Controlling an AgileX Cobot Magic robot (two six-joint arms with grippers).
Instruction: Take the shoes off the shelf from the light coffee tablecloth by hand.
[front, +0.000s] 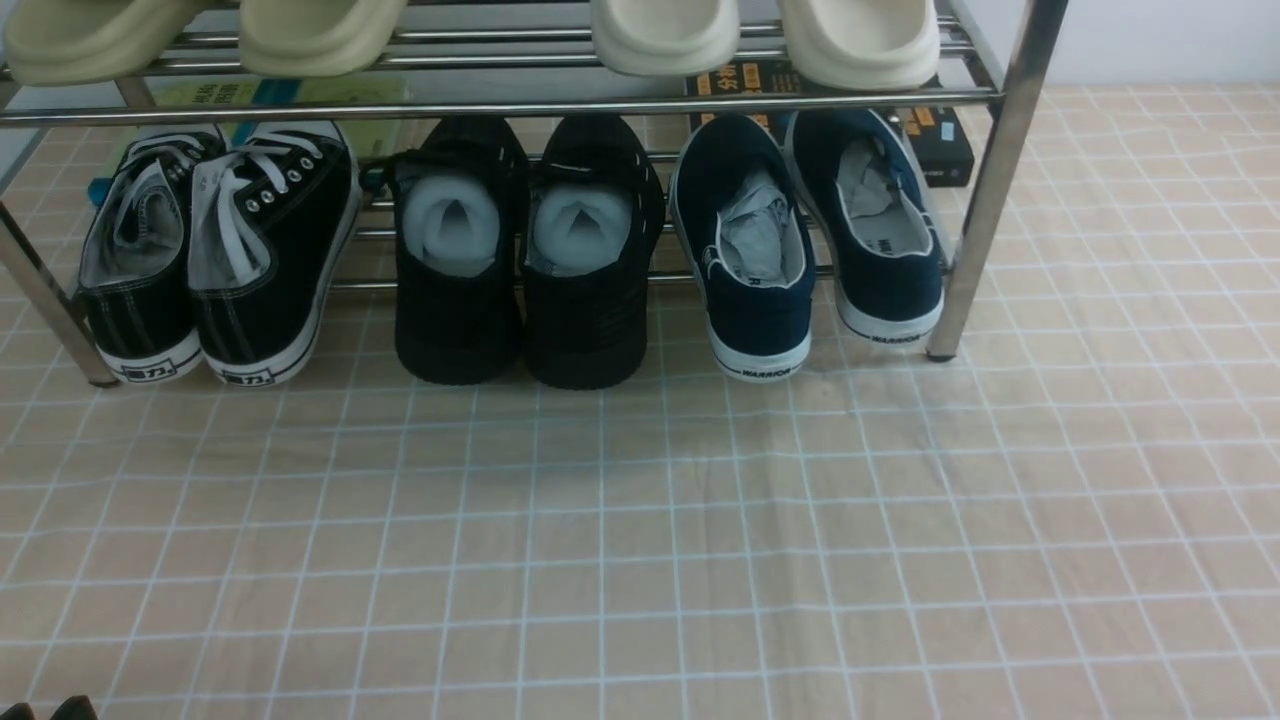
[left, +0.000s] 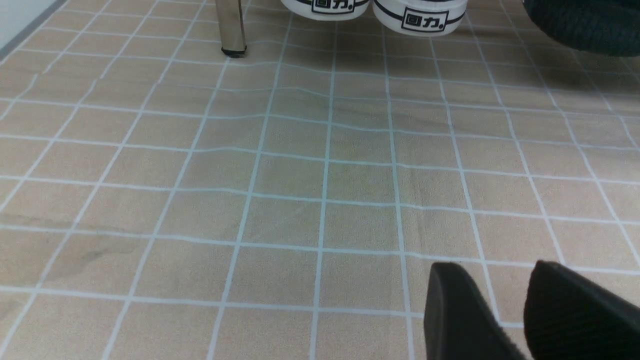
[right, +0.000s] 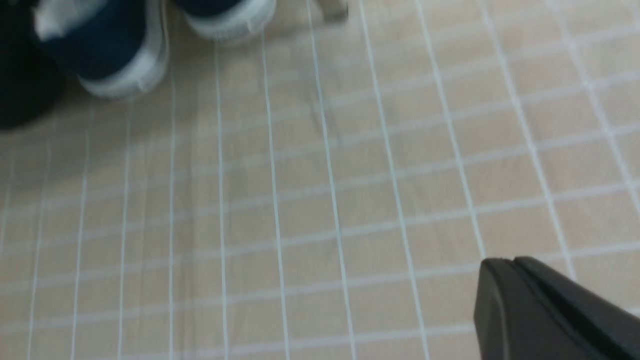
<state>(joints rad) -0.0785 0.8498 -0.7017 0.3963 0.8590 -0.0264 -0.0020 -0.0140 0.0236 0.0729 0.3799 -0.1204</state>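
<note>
The navy shoes (front: 755, 250) (front: 885, 225), stuffed with grey paper, stand side by side at the right end of the chrome shelf's (front: 990, 200) lower tier, heels toward me, over the light coffee tablecloth (front: 640, 520). In the right wrist view their heels (right: 115, 55) show far off beside a shelf leg (right: 335, 10). There my right gripper (right: 512, 261) is shut with nothing in it, above bare cloth. My left gripper (left: 495, 266) stands open and empty over the cloth, well short of the shelf. Only its dark tips (front: 55, 708) show in the front view's lower left corner.
Black lace-up sneakers (front: 210, 250) and all-black shoes (front: 520, 250) fill the rest of the lower tier. Cream slippers (front: 660, 35) sit on the upper tier. A black box (front: 940, 145) and a green book (front: 300, 95) lie behind the shelf.
</note>
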